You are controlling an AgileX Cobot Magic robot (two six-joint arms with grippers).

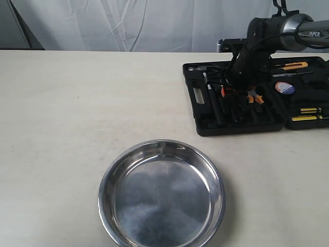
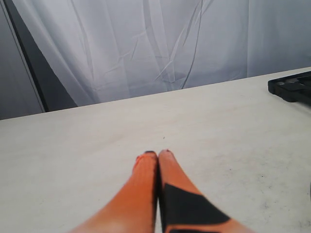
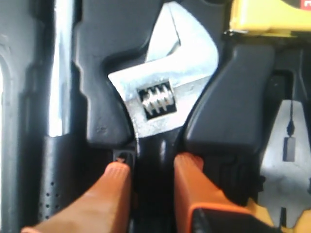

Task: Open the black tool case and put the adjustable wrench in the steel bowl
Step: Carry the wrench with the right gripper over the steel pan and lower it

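Orange fingers of the right gripper [image 3: 153, 167] are straddling the black handle of the adjustable wrench [image 3: 163, 92], which is lying in the tray of the open black tool case [image 1: 231, 128]; whether they are pinching it is unclear. The left gripper [image 2: 158, 154] is hovering over the table [image 2: 73, 145], fingers pressed together, holding nothing.

Legible text: one entry. "PIPER" in white capitals, on the grey upper link of the right arm [image 1: 303, 28], exterior view. Round blue-and-white label [image 1: 284, 88] inside the black tool case [image 1: 231, 128]: print too small to read. Both wrist views: nothing legible.
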